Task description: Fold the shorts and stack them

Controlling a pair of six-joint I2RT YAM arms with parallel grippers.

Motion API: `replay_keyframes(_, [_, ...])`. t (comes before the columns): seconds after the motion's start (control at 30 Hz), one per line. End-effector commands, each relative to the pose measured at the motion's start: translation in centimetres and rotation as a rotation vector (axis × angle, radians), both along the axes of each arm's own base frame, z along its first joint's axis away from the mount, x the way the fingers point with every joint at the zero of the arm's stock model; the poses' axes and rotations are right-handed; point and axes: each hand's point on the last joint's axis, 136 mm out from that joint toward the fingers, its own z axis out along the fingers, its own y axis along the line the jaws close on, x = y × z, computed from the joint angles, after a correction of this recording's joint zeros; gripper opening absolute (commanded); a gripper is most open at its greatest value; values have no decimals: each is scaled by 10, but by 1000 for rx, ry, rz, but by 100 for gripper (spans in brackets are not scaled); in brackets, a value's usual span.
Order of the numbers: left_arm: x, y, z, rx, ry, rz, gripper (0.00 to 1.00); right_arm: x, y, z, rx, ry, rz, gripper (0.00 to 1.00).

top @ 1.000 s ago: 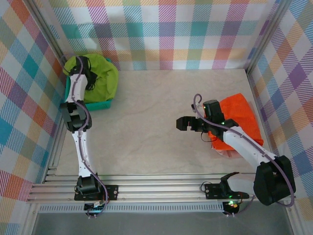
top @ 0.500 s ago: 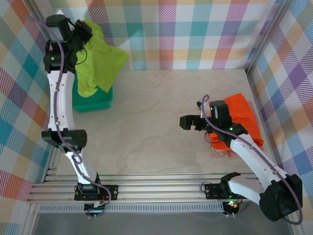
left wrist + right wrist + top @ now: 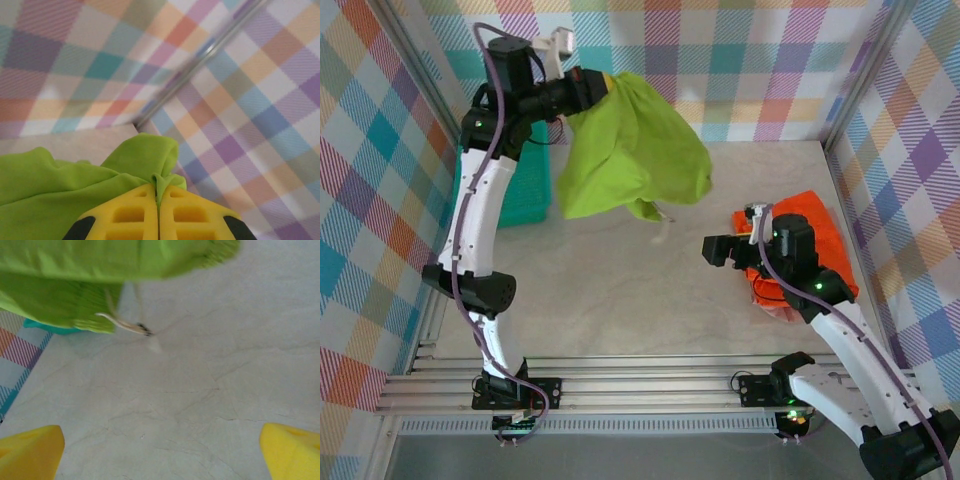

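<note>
The lime green shorts (image 3: 635, 150) hang in the air above the back of the table, held by one corner. My left gripper (image 3: 595, 80) is raised high and shut on that corner; in the left wrist view its yellow fingers (image 3: 130, 212) pinch a fold of the green cloth (image 3: 75, 180). The orange shorts (image 3: 810, 240) lie folded at the right, with a pinkish edge (image 3: 782, 312) showing under them. My right gripper (image 3: 720, 250) stands open just left of the orange shorts, nothing between its fingers (image 3: 30, 450). It faces the hanging green shorts (image 3: 100, 270) and their dangling drawstring (image 3: 125, 326).
The teal mesh basket (image 3: 525, 190) stands at the back left against the checked wall, partly behind my left arm. Checked walls close in the left, back and right sides. A metal rail (image 3: 640, 385) runs along the near edge. Bare tabletop (image 3: 620, 290) lies between the arms.
My left arm has lifted the lime green shorts out of the basket and swung them right, over the table. The right gripper has drifted slightly right, still open.
</note>
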Motion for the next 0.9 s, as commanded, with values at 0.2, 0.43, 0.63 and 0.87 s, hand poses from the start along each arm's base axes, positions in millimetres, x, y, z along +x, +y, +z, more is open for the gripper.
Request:
replay_keyframes(0.2, [12,11,-141,229,189,36,73,-9,1,-16,-37,73,31,99])
replay_keyframes(0.43, [-55,32,-183,327,248,206,100,0,-3,-53,-78,207,-29,99])
replay_keyframes(0.63, [-127,113,-288,314,560,630,93,6,1,-72,-22,266,-73,99])
replay_keyframes(0.87, [-198,147,-369,175,833,835,77,11,11,-92,14,360,-73,99])
